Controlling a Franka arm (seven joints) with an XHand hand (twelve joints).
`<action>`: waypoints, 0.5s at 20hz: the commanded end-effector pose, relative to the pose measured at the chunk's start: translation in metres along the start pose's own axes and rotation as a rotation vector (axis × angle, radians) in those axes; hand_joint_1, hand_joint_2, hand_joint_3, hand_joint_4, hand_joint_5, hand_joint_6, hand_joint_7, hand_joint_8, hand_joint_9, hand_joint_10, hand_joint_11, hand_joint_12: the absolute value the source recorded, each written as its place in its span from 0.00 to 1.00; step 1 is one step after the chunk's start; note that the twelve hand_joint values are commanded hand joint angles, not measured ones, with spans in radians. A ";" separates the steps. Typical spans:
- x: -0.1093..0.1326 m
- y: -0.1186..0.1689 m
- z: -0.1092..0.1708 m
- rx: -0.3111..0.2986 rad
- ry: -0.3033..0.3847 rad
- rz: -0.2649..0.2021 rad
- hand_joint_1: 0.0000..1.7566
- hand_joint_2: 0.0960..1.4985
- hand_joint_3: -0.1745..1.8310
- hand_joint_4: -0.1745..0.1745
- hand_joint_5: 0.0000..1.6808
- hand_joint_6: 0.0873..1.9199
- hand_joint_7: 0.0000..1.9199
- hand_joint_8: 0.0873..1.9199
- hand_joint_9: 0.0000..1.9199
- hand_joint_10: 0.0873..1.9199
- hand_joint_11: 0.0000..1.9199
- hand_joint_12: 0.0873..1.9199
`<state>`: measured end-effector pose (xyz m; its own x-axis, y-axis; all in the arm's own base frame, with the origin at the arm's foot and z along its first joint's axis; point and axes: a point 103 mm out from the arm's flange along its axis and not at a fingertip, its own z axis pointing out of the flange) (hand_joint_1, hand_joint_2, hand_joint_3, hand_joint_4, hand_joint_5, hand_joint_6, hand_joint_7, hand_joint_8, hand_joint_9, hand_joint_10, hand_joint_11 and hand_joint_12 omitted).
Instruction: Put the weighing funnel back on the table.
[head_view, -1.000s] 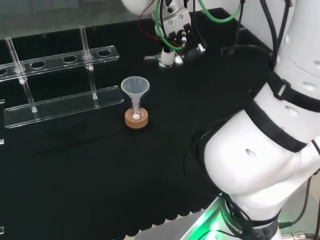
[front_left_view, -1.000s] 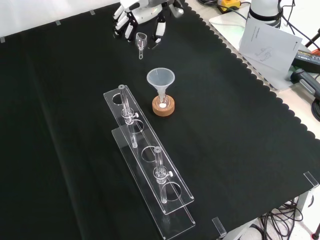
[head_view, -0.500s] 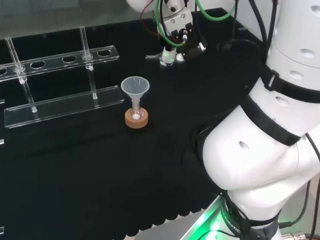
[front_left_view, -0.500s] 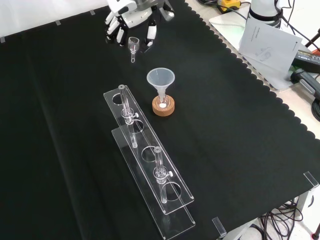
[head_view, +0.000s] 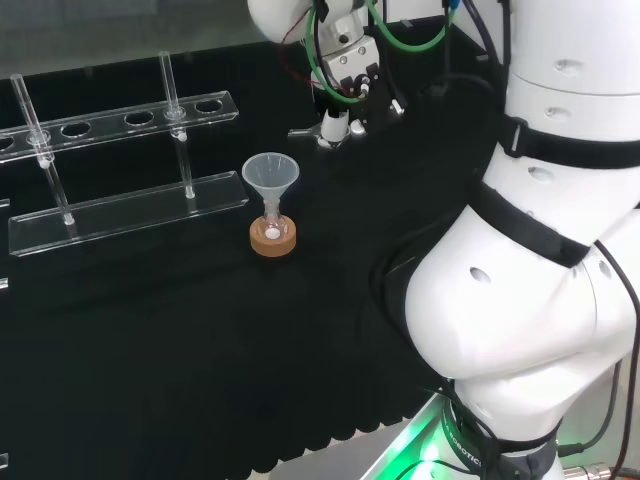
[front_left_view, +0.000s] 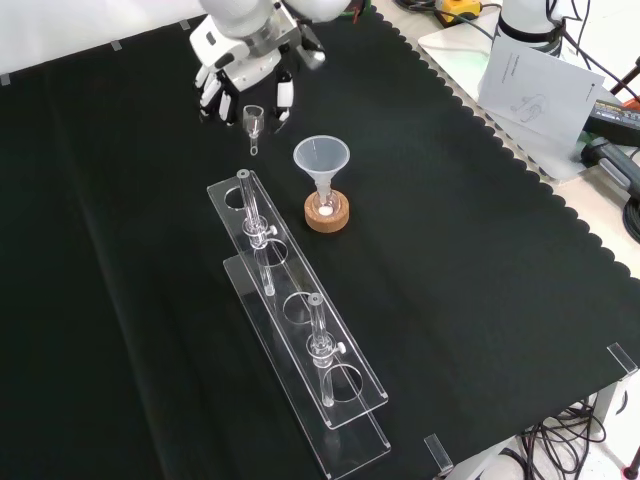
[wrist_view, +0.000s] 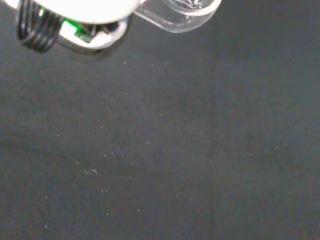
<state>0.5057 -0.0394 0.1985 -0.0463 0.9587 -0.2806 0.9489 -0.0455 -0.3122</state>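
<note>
The weighing funnel (front_left_view: 252, 122) is a small clear scoop with a short stem. It hangs well above the black cloth, pinched between the curled fingers of the black and white hand (front_left_view: 243, 72) at the far side of the front view. In the head view the hand (head_view: 343, 78) is above the cloth behind the big funnel, and the weighing funnel (head_view: 318, 131) points its stem to the left. The wrist view has the weighing funnel (wrist_view: 186, 11) close beside a blurred white part of the hand (wrist_view: 75, 7), with bare cloth beyond.
The big funnel (front_left_view: 321, 160) stands in a small flask on a cork ring (front_left_view: 327, 215), a little nearer than the hand in the front view. A clear tube rack (front_left_view: 296, 335) with upright tubes stretches towards the front. Papers (front_left_view: 535, 85) lie off the cloth at the right.
The hand has carried the weighing funnel to the left and nearer in the front view, closer to the rack's far end, and slightly lower.
</note>
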 end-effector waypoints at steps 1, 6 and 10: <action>0.005 0.025 0.015 0.010 -0.008 -0.019 0.62 0.46 0.36 1.00 0.71 0.38 0.24 0.32 0.39 0.21 0.30 0.61; 0.014 0.037 0.028 0.036 -0.009 -0.029 0.62 0.46 0.36 1.00 0.71 0.38 0.24 0.32 0.39 0.21 0.30 0.61; 0.023 0.045 0.037 0.055 -0.014 -0.042 0.62 0.46 0.36 1.00 0.71 0.38 0.24 0.32 0.39 0.21 0.30 0.61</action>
<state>0.5313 -0.0361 0.1583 -0.0730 0.9578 -0.2780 0.9361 -0.0304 -0.3504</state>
